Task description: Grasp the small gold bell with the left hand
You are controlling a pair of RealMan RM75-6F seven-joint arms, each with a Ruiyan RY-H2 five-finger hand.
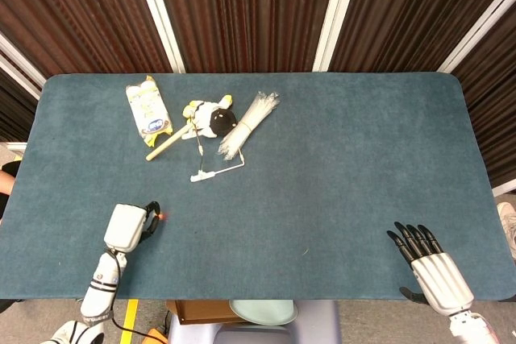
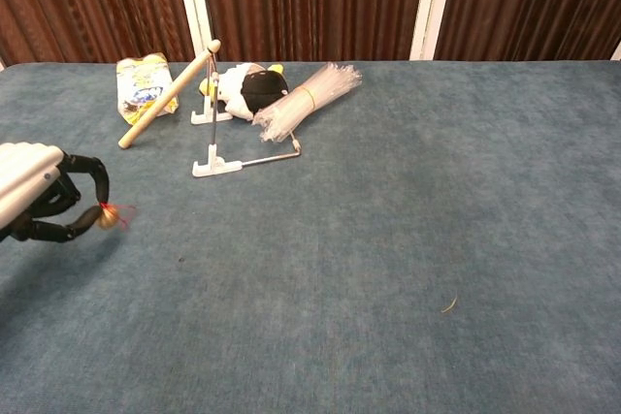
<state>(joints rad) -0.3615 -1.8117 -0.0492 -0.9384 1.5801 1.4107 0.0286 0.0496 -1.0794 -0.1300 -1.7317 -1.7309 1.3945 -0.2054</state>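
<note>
The small gold bell with its red string is pinched at the fingertips of my left hand, lifted a little above the blue table. In the head view the left hand sits near the front left edge, and the bell shows as a small orange dot at its fingertips. My right hand lies at the front right edge with its dark fingers stretched out and apart, holding nothing; the chest view does not show it.
At the back left lie a yellow snack packet, a wooden stick, a black, white and yellow plush toy, a bundle of clear straws and a white wire stand. The table's front edge runs close to both hands.
</note>
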